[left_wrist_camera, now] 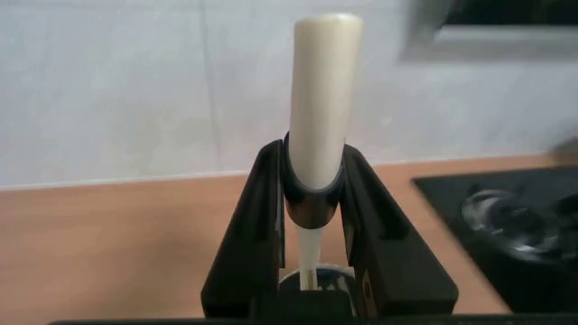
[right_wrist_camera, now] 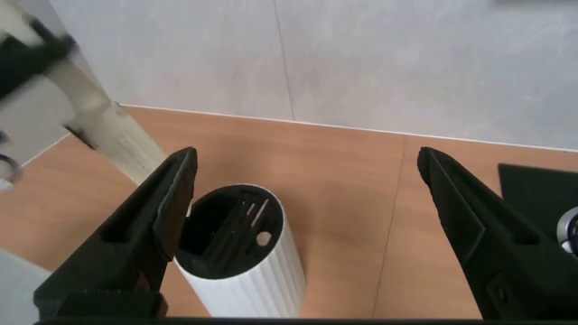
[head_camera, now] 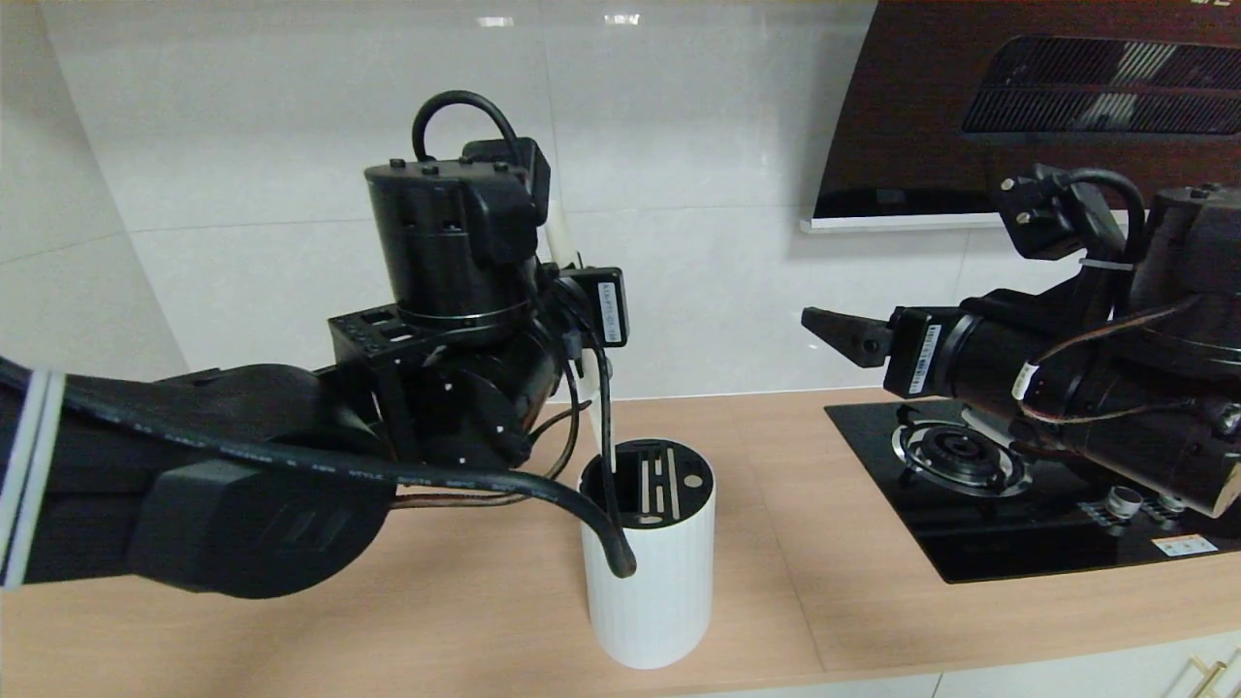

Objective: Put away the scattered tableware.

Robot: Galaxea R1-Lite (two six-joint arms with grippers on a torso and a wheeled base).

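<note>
A cream-handled utensil (left_wrist_camera: 322, 99) stands upright with my left gripper (left_wrist_camera: 313, 194) shut on its handle near the dark collar. Its lower end points down toward the slotted black top of the white ribbed utensil holder (head_camera: 650, 582) on the counter. In the head view the cream handle (head_camera: 560, 242) pokes up behind the left wrist, directly above the holder's far left rim. The right wrist view shows the holder (right_wrist_camera: 244, 262) below and the utensil (right_wrist_camera: 108, 126) slanting above it. My right gripper (right_wrist_camera: 305, 162) is open and empty, hovering to the right of the holder at about wrist height.
The wooden counter (head_camera: 436, 601) runs along a white tiled wall. A black gas hob (head_camera: 970, 523) with a burner (head_camera: 960, 456) lies at the right under the right arm. A dark range hood (head_camera: 1018, 107) hangs above it.
</note>
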